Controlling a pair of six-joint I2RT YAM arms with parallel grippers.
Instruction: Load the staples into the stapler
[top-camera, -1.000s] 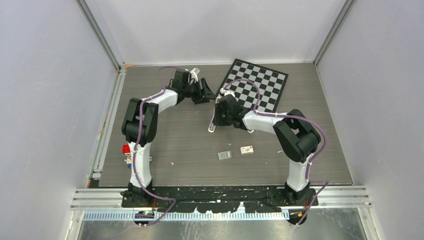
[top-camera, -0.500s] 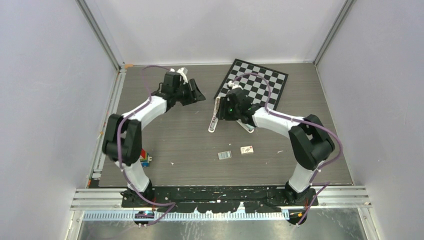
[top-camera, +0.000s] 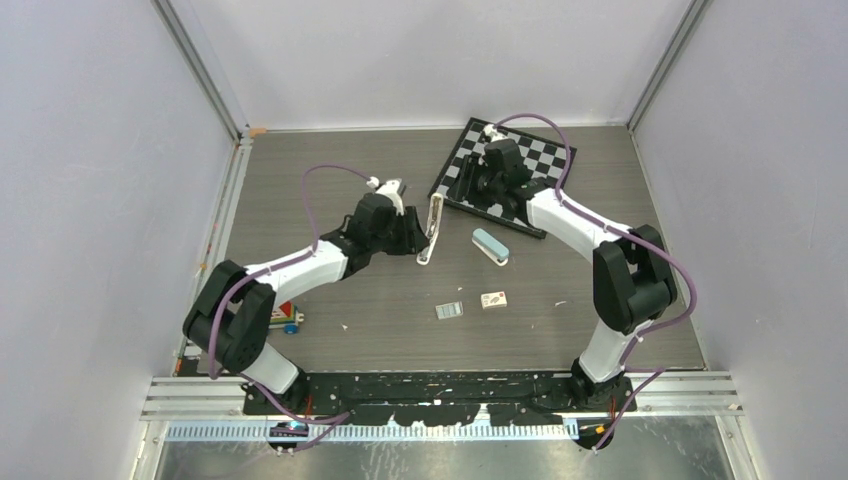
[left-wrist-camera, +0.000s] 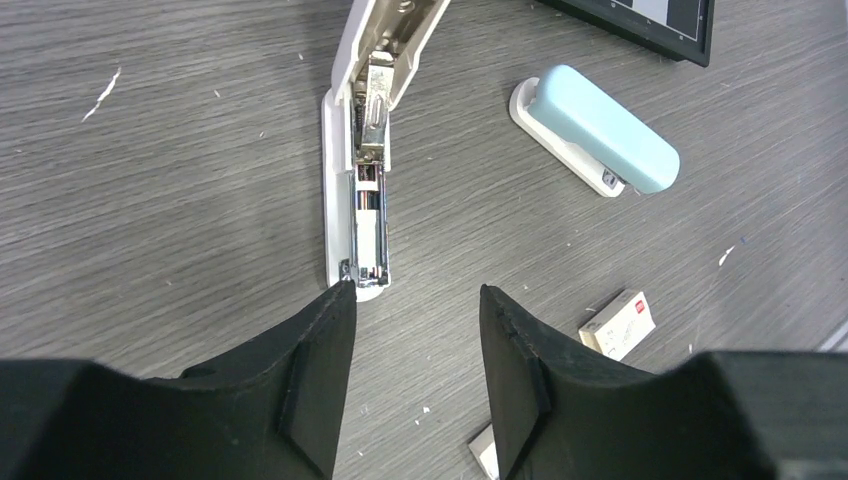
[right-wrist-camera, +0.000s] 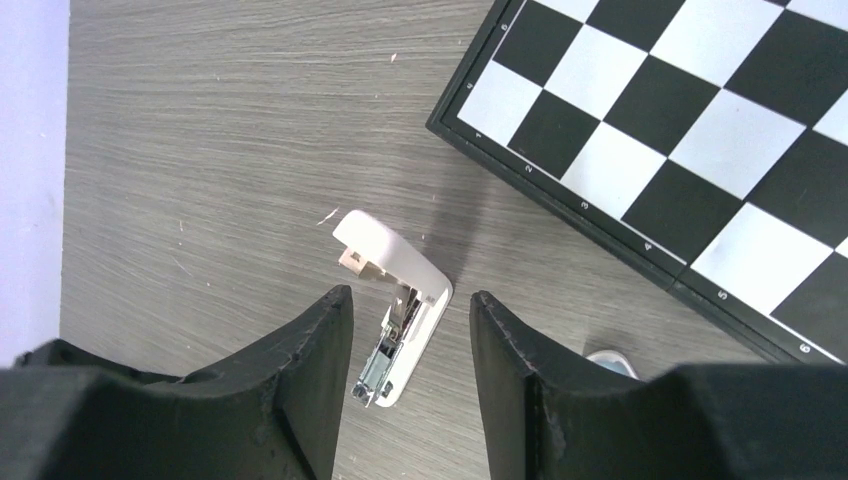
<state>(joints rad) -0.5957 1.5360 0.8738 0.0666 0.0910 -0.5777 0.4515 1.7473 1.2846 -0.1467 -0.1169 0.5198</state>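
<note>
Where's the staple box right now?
Top view: flat on the table near centre, the staple box sits just right of the grey staple strip, on the near side of the light-blue stapler.

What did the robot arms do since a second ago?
The right gripper pulled back from the white stapler toward the chessboard, uncovering the blue stapler. The left gripper swung in from the back of the table to beside the white stapler. Both are open, holding nothing. The white stapler, staples and their box stayed put.
</note>
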